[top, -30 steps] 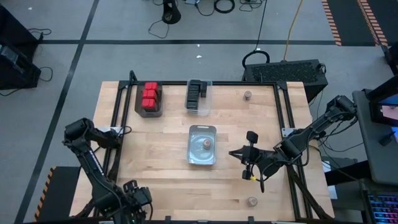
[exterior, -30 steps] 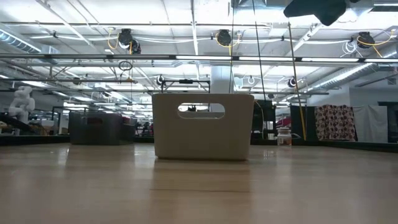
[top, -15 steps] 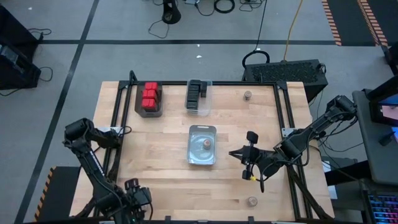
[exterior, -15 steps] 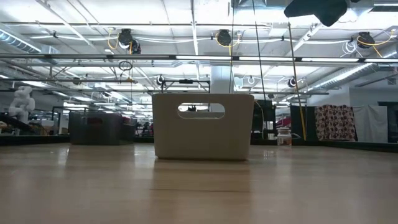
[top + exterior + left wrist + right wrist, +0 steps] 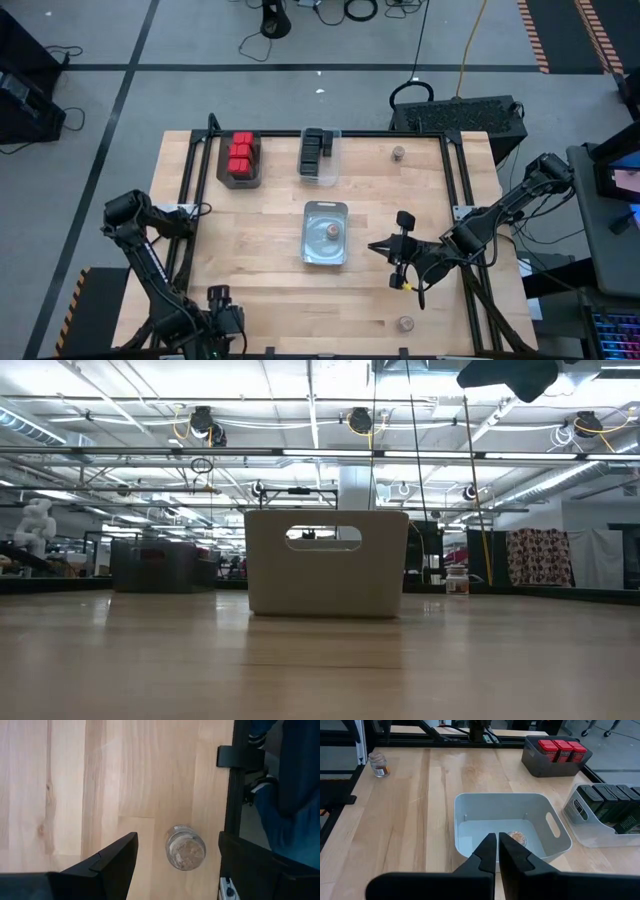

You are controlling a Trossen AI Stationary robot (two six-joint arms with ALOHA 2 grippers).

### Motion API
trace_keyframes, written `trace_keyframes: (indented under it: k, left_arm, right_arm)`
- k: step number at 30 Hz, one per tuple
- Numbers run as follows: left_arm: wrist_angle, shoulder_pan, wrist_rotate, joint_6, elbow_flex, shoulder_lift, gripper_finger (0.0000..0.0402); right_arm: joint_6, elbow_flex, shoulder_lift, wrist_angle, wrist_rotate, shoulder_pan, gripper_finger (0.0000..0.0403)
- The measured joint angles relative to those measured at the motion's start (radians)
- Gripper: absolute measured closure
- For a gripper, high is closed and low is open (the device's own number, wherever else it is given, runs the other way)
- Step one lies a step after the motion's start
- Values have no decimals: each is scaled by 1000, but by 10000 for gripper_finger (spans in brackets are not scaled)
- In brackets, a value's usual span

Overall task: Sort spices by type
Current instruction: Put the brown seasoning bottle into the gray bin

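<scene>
Red boxy spices (image 5: 241, 153) fill a dark bin at the far left, and black ones (image 5: 315, 150) stand in a clear bin beside it. One brown-topped jar (image 5: 329, 233) sits in the pale bin (image 5: 325, 258) at mid-table. Two more jars stand at the far right (image 5: 398, 153) and near right (image 5: 405, 323). Another jar (image 5: 186, 847) stands upright at the near left corner. My left gripper (image 5: 177, 842) hangs open above it, pointing down, one finger on either side, clear of it. My right gripper (image 5: 497, 847) hovers shut beside the pale bin's right side.
A black frame rail (image 5: 232, 795) runs along the table's edge close to the corner jar. Beyond it stands a person's leg in blue (image 5: 287, 785). Bare wood lies between the bins and the near edge (image 5: 300, 300).
My left gripper has rolled about its own pointing line above the near left corner, staying in the same place and keeping open. My right arm has kept still.
</scene>
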Motion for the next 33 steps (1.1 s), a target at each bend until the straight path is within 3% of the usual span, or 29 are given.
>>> trace_keyframes:
  k: [8, 33]
  left_arm:
    - [6, -10, 27, 101, 0, 58, 120]
    - [34, -14, 94, 79, -2, 109, 120]
  right_arm:
    - [0, 0, 0, 0, 0, 0, 403]
    - [3, 0, 0, 0, 0, 0, 403]
